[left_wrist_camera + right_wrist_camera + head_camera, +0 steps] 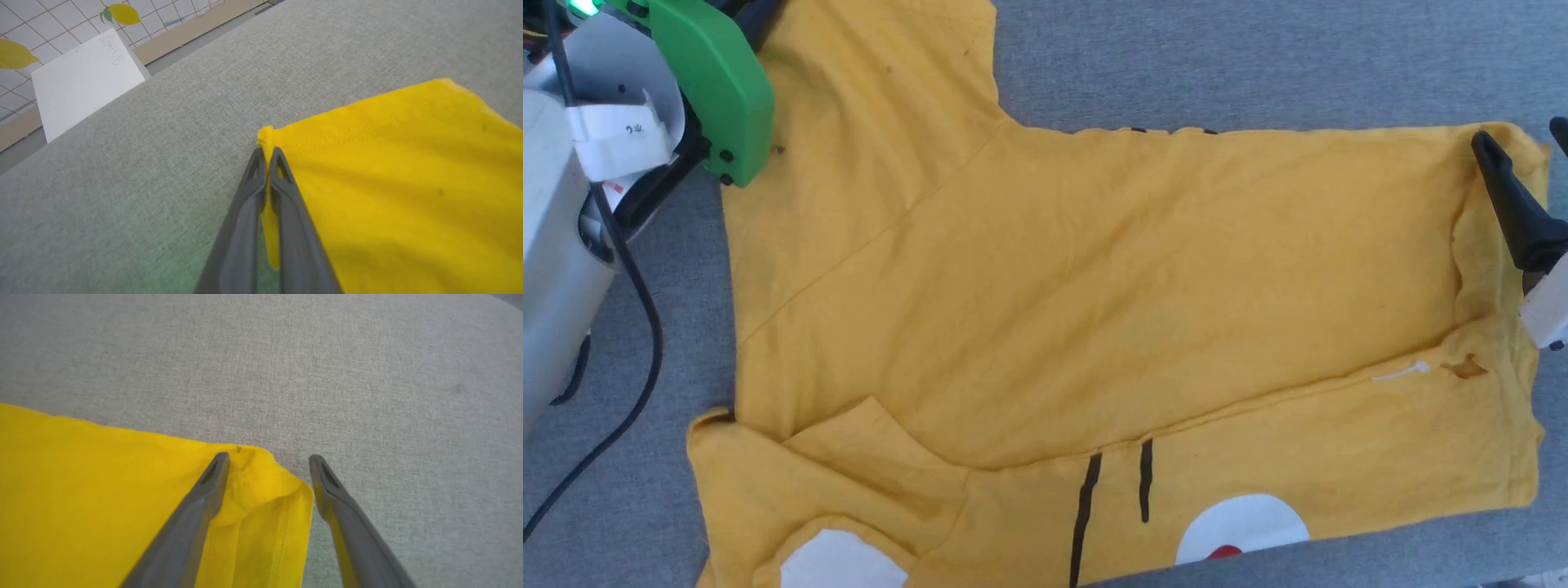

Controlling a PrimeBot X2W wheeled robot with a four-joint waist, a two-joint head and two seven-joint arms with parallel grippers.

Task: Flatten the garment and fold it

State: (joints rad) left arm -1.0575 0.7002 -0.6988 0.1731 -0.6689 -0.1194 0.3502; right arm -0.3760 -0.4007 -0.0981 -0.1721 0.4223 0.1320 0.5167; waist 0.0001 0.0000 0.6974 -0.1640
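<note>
Grey woven fabric is covering the work surface you are looking down on, and the garment is lying spread across most of it, plain yellow side up. Along the edge nearest you a strip is turning over and showing the print: two black stripes, white patches and a bit of red. One sleeve is reaching toward the upper left of the head view, where your left arm's green housing is hanging over it with a black cable trailing beside it. In the left wrist view your left gripper is pinching a stitched corner of the yellow cloth, its two dark fingers pressing together with a thin fold of fabric sandwiched between them. Beyond that corner a white board is leaning at the edge of the surface, in front of a tiled wall with lemon decals. At the far right of the head view your right gripper is sitting at the garment's opposite corner with its jaws spread wide; one finger is lying over the cloth, the other is over bare grey fabric, and the rumpled corner is resting between them without being gripped.
</note>
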